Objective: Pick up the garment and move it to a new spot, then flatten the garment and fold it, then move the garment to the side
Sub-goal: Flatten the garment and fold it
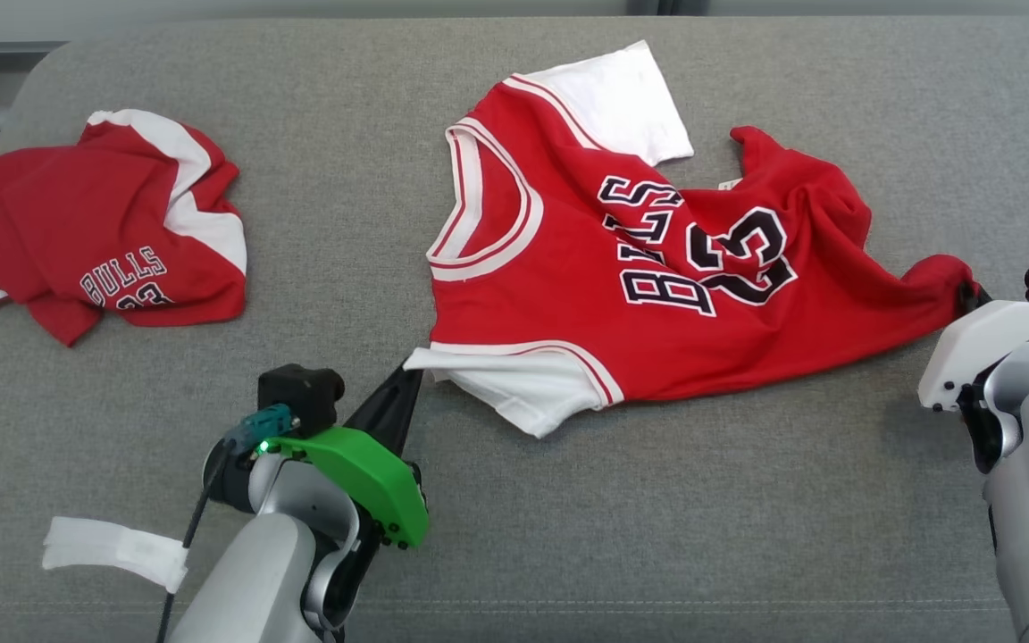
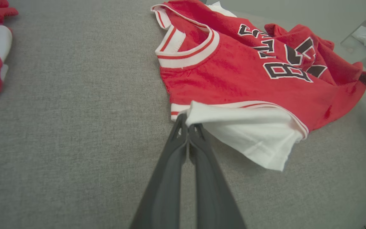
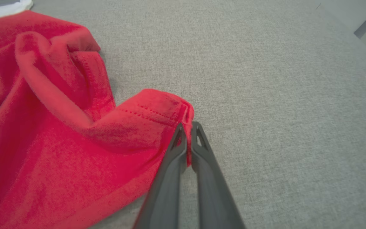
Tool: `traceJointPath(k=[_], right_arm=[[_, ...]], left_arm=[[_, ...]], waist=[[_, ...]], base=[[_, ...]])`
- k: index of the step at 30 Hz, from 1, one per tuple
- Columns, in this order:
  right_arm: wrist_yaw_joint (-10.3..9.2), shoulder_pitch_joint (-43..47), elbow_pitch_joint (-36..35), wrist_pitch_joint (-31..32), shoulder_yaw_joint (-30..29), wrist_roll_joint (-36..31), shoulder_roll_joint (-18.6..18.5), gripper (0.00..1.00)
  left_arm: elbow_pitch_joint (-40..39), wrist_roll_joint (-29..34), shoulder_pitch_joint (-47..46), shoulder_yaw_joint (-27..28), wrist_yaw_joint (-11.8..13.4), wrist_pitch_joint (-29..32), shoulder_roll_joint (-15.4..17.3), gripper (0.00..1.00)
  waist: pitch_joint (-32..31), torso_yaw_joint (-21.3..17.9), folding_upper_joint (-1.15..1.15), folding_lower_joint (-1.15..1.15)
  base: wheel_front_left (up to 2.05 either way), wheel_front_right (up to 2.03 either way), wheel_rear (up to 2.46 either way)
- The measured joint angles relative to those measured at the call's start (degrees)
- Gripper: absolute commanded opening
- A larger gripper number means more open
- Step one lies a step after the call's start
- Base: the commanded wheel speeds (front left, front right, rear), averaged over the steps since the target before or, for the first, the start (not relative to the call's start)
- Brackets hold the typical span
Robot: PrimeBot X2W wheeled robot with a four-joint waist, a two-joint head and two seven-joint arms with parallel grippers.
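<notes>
Grey fabric surface [image 1: 622,527] carries the red jersey [image 1: 568,295] at its centre; left gripper [image 2: 187,124] is clamped on its white sleeve [image 2: 249,133]; right gripper [image 3: 187,132] is clamped on its hem corner toward the right edge.

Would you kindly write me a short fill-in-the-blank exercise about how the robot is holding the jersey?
The left gripper, jaws shut, pinches a white ____ of the spread Bulls jersey.
The right gripper pinches the same jersey's ____ hem corner.
That jersey bears the number ____.
A crumpled second jersey lies at the robot's far ____.
Missing words: sleeve; red; 23; left
</notes>
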Motion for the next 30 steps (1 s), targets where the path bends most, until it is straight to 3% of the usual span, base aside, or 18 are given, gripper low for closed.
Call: traceJointPath(k=[6, 10, 16, 26, 30], right_arm=[[-0.01, 0.07, -3.87, -0.24, 1.85, 6.9, 3.07, 0.0], [-0.02, -0.08, -7.46, 2.3, 3.07, 11.03, 4.02, 0.0], [-0.04, -4.2, -11.52, 7.32, 5.79, 18.0, 6.71, 0.0], [-0.05, -15.67, -10.09, 8.84, 12.51, 17.85, 7.81, 0.0], [-0.05, -24.23, -9.11, 7.31, 14.1, 17.05, 8.02, 0.0]], left_arm=[[-4.2, -5.55, -0.63, 4.63, 0.68, -0.9, -1.02, 0.0], [-7.26, -13.62, -1.85, 9.89, 2.15, -1.45, -2.98, 0.0], [-8.02, -17.73, -9.05, 14.21, 4.8, 0.14, -3.22, 0.0], [0.91, -17.3, -29.59, 17.48, 5.81, 2.65, 1.15, 0.0], [2.31, -15.03, -41.62, 17.02, 5.47, 4.98, 5.08, 0.0]], waist=[[-2.43, -0.58, 0.0, 0.0], [-3.27, -1.68, 0.0, 0.0], [-2.47, -3.67, 0.0, 0.0], [2.31, -6.44, 0.0, 0.0], [5.63, -7.71, 0.0, 0.01]], base=[[0.0, 0.0, 0.0], [0.0, 0.0, 0.0], [0.0, 0.0, 0.0], [0.0, 0.0, 0.0], [0.0, 0.0, 0.0]])
